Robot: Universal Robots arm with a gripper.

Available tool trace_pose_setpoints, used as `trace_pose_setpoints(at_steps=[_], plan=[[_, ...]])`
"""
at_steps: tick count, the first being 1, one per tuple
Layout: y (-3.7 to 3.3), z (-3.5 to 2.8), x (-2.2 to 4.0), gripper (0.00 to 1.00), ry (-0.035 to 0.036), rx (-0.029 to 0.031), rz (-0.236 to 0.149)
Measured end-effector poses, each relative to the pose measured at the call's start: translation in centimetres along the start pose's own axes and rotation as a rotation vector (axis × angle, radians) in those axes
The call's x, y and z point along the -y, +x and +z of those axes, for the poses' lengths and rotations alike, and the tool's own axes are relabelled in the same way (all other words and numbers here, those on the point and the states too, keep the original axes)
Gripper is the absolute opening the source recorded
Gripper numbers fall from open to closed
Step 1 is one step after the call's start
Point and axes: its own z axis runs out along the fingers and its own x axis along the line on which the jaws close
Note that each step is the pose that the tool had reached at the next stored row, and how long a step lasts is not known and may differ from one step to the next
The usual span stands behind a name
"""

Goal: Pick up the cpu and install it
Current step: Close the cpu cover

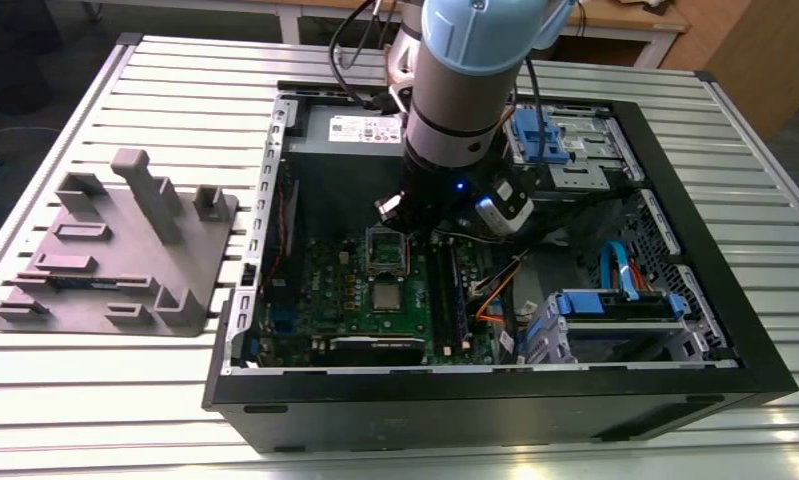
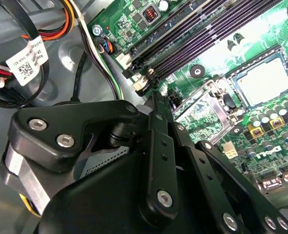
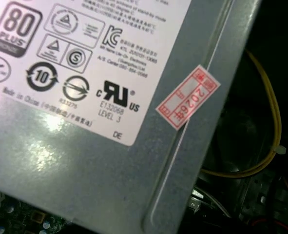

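Inspection from the remote station: the arm reaches down into the open computer case (image 1: 506, 405), which lies on the slatted table (image 1: 172, 90). The gripper (image 1: 402, 218) hangs over the green board (image 1: 330, 290), and in the second wrist view its tip is near the end of the long black memory slots (image 2: 207, 34). It is closed. The chip (image 1: 388, 297) lies flat on the board inside a dark square surround, just beside a hinged metal frame (image 1: 386, 248) and apart from the gripper. In the first wrist view, a grey box (image 3: 61, 165) with a white label sits close to the camera.
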Motion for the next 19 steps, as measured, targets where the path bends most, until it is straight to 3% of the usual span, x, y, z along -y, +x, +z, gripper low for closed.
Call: trace_pose_setpoints(at_steps=[19], plan=[[0.0,-0.04,-0.01,0.1,0.0,0.0,0.0]])
